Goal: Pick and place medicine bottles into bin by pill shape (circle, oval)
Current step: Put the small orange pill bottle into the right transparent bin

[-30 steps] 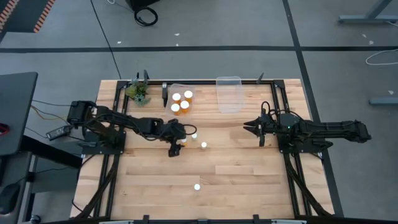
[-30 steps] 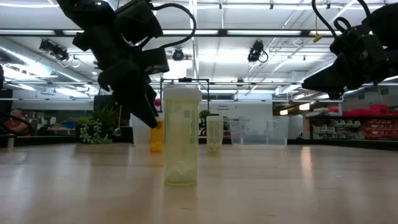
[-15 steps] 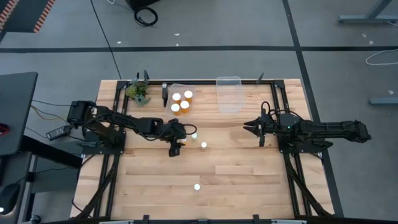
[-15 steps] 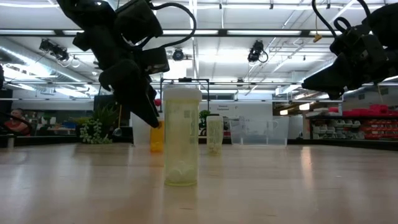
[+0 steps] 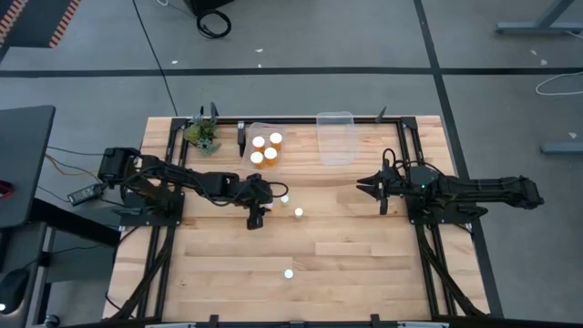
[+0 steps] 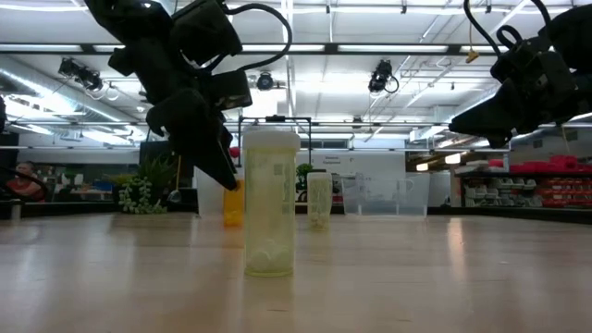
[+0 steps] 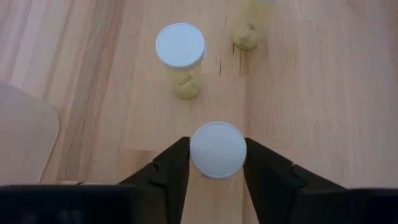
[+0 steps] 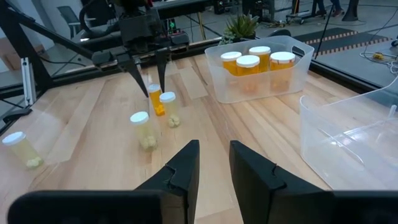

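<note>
**Left claw** (image 7: pixel 216 155): over the middle of the table, pointing down at a slant. In the left wrist view its two fingers (image 7: pixel 171 168) stand one on each side of a white cap, touching it or all but touching. Judged: clenched on the orange bottle (image 7: pixel 217 149), or in the last instant of doing so.

**Held bottle:** upright, long axis vertical, at a slant to the claw's tilted reach. It sits squarely between the fingers, not ahead of them or off to a side. In the high view it lies under the claw (image 5: pixel 256 216), left of centre. From the right wrist view its orange body (image 8: pixel 157 101) shows between the finger tips, base on or just above the wood; which, cannot be told.

**Neighbours:** two pale bottles stand just beyond the claw, the nearer (image 7: pixel 181 53) close by, the other (image 7: pixel 249 28) a little further. A fourth bottle (image 5: pixel 289 272) stands alone, well apart, towards the near edge.

**Bins:** filled bin (image 5: pixel 259 130) at the far edge holds four capped orange bottles; clear bin (image 5: pixel 335 137) beside it. Both lie beyond the held bottle, the filled one nearer the left arm.

**Coming move, judged:** straight lift, then carry towards the far edge, clearing the two pale bottles.

**Right claw** (image 5: pixel 366 183): waiting right of centre, fingers nearly together, grasping nothing.
</note>
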You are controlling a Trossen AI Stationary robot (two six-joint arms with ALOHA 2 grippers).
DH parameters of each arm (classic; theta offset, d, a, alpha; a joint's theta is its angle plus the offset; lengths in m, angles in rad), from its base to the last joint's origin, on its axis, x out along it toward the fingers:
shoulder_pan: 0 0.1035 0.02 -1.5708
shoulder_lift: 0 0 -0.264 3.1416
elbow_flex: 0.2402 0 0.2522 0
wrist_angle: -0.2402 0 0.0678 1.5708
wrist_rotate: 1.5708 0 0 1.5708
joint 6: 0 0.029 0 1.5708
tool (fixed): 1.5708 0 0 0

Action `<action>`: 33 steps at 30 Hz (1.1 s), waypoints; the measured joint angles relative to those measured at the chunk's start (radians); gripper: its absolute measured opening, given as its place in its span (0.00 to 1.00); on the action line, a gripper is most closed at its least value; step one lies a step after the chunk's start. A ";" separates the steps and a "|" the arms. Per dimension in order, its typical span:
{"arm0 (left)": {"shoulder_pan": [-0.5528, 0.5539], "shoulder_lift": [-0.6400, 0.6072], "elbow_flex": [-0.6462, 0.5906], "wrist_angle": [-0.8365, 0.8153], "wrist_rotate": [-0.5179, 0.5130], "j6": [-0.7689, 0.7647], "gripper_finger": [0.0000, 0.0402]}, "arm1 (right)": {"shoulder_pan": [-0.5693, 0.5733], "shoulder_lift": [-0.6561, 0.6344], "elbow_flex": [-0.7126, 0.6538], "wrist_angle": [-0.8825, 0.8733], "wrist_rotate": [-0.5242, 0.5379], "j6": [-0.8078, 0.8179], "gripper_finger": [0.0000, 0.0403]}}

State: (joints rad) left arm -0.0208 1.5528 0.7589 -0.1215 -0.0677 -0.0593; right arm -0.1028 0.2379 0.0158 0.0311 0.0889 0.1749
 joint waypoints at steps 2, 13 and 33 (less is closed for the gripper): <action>0.000 0.000 0.000 0.000 0.000 0.000 0.36 | 0.000 0.000 0.000 0.000 0.000 0.000 0.24; 0.000 -0.001 0.000 -0.001 0.000 0.003 0.35 | 0.000 0.000 0.000 0.000 0.000 0.000 0.24; -0.062 -0.002 0.002 -0.016 0.000 0.019 0.35 | 0.001 0.010 -0.001 0.382 0.000 0.327 0.24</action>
State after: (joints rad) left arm -0.0828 1.5507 0.7605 -0.1371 -0.0681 -0.0406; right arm -0.1020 0.2480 0.0151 0.4126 0.0891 0.5022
